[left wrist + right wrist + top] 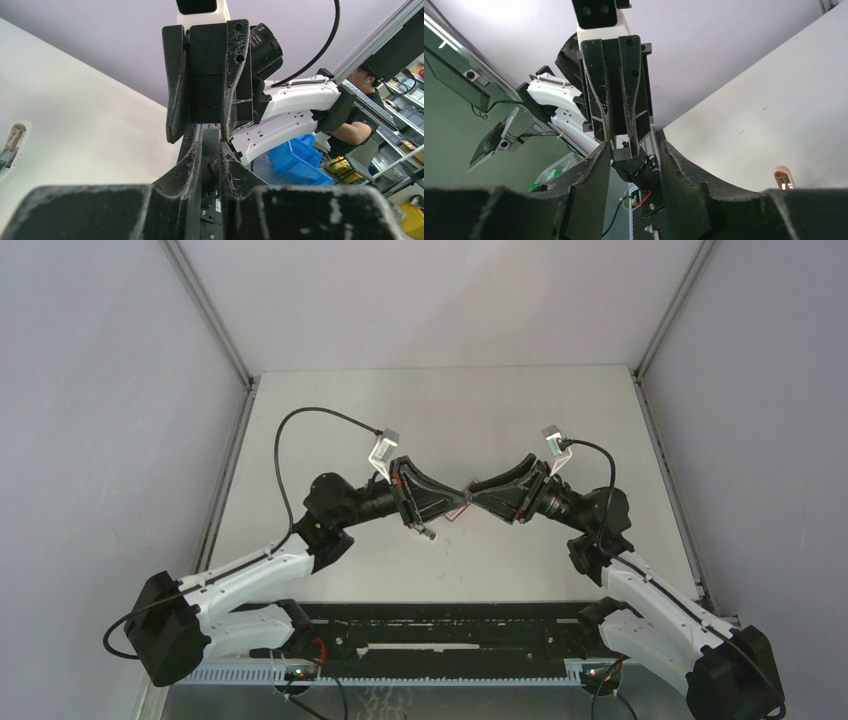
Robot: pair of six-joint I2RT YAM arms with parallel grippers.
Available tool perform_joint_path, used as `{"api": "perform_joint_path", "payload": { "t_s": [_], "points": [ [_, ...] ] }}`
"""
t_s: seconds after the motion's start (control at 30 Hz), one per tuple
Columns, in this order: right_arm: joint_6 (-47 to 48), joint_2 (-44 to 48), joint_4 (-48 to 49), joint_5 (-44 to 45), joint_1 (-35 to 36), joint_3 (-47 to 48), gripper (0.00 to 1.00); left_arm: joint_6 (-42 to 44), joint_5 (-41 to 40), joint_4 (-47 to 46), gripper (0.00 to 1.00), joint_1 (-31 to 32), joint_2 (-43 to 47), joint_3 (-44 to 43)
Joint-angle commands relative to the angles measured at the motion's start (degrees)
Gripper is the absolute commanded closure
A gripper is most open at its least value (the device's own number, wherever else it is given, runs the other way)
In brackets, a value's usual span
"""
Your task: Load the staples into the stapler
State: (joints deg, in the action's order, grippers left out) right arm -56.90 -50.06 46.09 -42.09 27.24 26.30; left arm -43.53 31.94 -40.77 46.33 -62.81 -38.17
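Observation:
My left gripper (pixel 458 496) and right gripper (pixel 476 492) meet tip to tip above the middle of the table. In the left wrist view my left gripper (pixel 211 137) is shut on a grey ribbed strip of staples (pixel 211 143). In the right wrist view my right gripper (pixel 634 147) is open, its fingers on either side of the strip's end (pixel 623 148). The pink-red staple box is not clearly in view. Only a thin red sliver (pixel 459 512) shows under the grippers. A small white item with a metal inside (pixel 10 146) lies on the table; I cannot tell if it is the stapler.
A small pink-and-white rounded item (pixel 781 177) lies on the table below the right gripper. Grey walls and metal posts (pixel 212 320) enclose the table on three sides. Blue bins (pixel 300 160) and a person (pixel 362 110) are beyond the table.

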Motion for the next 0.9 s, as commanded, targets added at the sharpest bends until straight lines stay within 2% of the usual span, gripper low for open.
{"api": "perform_joint_path", "payload": {
  "t_s": [0.0, 0.67, 0.87],
  "points": [
    [-1.3, 0.4, 4.7, 0.0, 0.7, 0.6, 0.61, -0.8, 1.3, -3.0, 0.81, 0.3, 1.2, 0.7],
    [-2.9, -0.6, 8.3, -0.5, 2.1, 1.1, 0.75, -0.7, 1.2, -3.0, 0.81, 0.8, 1.1, 0.7],
    [-2.9, -0.6, 8.6, -0.5, 2.3, 1.1, 0.84, -0.5, 1.0, -2.9, 0.81, 0.8, 1.1, 0.7]
  ]
}}
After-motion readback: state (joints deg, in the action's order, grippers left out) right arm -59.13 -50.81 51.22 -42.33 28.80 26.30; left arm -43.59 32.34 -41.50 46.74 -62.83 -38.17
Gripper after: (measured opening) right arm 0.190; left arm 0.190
